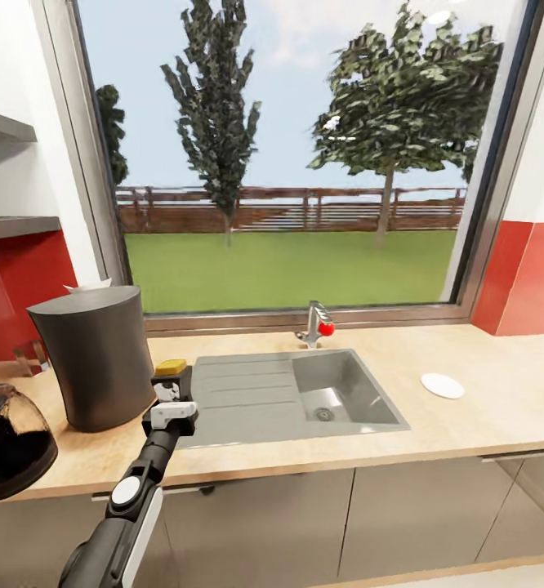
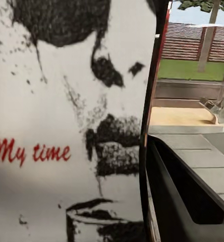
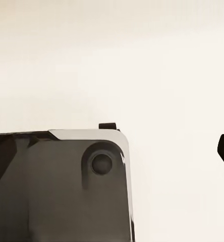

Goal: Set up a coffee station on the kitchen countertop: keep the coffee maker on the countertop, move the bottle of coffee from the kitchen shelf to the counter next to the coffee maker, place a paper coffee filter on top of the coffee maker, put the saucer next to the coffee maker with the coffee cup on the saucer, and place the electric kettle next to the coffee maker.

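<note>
I'm seeing the bottle of coffee (image 1: 171, 369) sitting in my left gripper (image 1: 171, 392), its yellow cap poking above the fingers and its white label (image 2: 66, 126) crowding the wrist camera. The fingers are closing on its sides, holding it over the countertop (image 1: 484, 408) just beside the coffee maker (image 1: 96, 355), at the sink's (image 1: 305, 400) left edge. The kettle (image 1: 11, 441) is standing further left, the saucer (image 1: 443, 385) well off right.

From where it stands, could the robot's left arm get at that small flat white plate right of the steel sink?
Probably not: the left gripper holds the yellow-capped dark bottle beside the coffee maker, and the saucer lies across the sink.
</note>
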Available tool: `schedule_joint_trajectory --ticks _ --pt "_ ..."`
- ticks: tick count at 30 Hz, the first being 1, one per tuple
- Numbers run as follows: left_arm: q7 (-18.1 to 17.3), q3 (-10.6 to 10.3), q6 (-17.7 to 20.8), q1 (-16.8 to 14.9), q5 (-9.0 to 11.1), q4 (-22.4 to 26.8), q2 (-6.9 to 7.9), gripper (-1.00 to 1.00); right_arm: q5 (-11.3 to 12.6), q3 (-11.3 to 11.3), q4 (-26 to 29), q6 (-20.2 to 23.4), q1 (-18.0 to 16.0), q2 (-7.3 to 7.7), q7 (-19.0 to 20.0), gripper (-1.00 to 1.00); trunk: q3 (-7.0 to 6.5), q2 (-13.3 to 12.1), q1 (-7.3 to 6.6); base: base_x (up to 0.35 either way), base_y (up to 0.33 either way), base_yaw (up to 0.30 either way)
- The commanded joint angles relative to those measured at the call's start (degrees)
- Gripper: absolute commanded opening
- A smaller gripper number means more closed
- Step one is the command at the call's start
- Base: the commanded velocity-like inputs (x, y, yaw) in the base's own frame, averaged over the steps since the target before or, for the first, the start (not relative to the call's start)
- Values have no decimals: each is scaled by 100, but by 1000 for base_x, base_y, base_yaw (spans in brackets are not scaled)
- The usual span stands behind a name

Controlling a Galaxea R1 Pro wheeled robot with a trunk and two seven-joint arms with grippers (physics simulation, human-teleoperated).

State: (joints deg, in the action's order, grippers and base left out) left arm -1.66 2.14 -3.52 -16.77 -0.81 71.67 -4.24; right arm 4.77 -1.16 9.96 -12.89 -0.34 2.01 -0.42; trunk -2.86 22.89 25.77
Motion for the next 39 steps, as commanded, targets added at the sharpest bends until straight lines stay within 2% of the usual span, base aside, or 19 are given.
schedule_joint_trajectory --ticks 1,13,18,26,35,39 --pt "-27 14 -18 -2 -21 -4 -6 -100 50 -16 -6 -20 -1 1 -1 100 3 4 2 0 0 48" --pt "9 39 -18 0 -41 -130 4 -100 61 -8 -2 -20 -1 1 -2 100 33 4 2 7 0 57" --pt "272 19 -18 1 -27 -162 2 -100 59 0 -3 -20 -1 1 -2 100 41 4 2 216 0 35" --pt "340 24 -18 5 0 -212 4 -100 59 -1 -10 -20 -1 1 0 100 43 4 2 179 0 3" --pt "342 167 -49 7 -11 -271 10 -100 59 -7 -12 -20 -1 1 -2 100 43 4 2 7 0 0" --pt "343 295 -367 14 -17 -299 11 -100 54 -7 -12 -20 -1 1 -2 100 43 4 2 0 0 0"
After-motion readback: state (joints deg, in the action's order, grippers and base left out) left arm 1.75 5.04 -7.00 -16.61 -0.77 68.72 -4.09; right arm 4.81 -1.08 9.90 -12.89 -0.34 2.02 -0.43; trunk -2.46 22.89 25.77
